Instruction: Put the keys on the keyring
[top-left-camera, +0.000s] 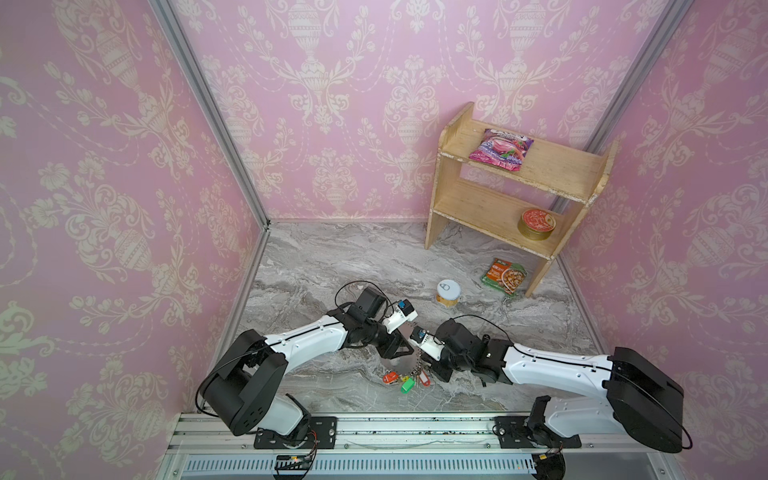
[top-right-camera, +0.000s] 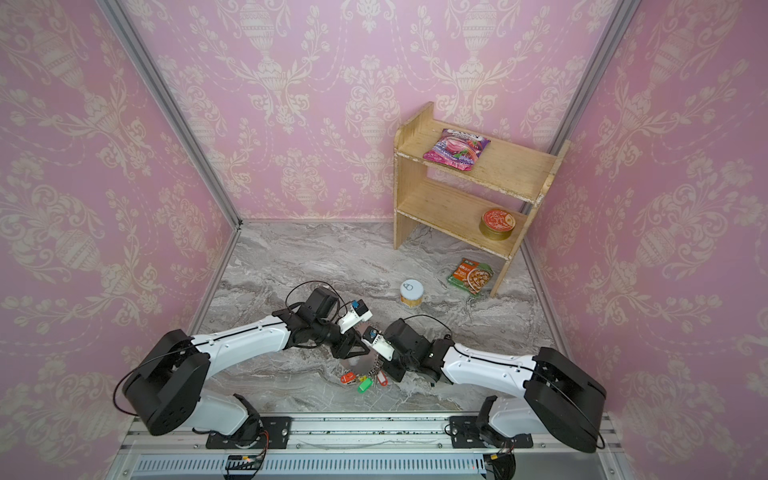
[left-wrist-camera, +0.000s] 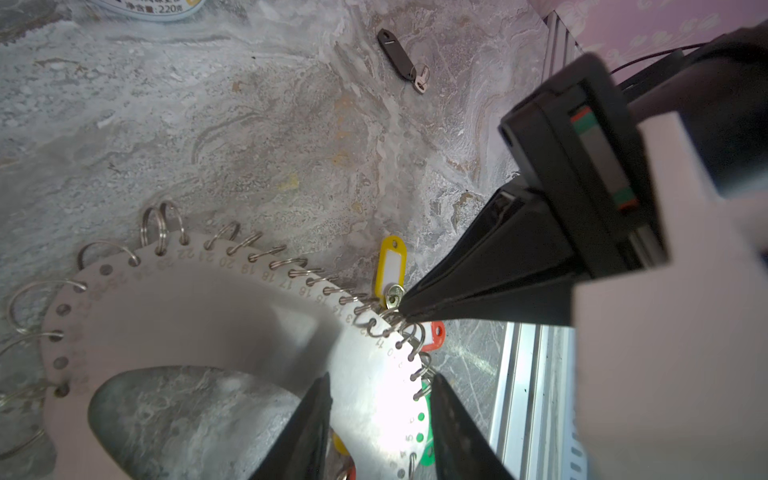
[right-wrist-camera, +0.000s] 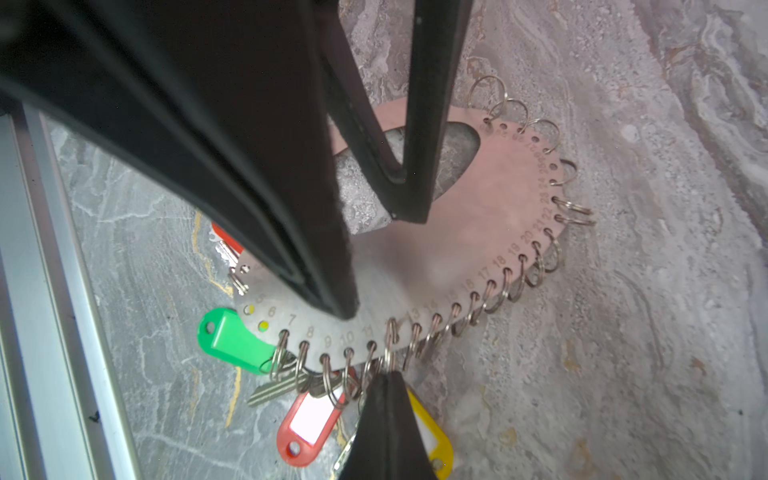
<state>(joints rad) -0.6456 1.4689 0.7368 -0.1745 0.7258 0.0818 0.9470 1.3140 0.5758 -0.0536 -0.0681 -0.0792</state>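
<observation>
Silvery flat keyring (left-wrist-camera: 208, 307) rimmed with numbered holes (left-wrist-camera: 62, 309) and split rings (left-wrist-camera: 286, 262).

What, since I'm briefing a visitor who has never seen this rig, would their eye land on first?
Probably the keyring: a flat silvery plate edged with numbered split rings and bright tags, at the front of the marble table, where the left gripper stands part open over its band and the shut right gripper noses a ring. Next, the black key lying alone, apart from it.

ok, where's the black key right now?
In the left wrist view the black key lies loose on the marble table, apart from the keyring, nearer the wall rail.
</observation>
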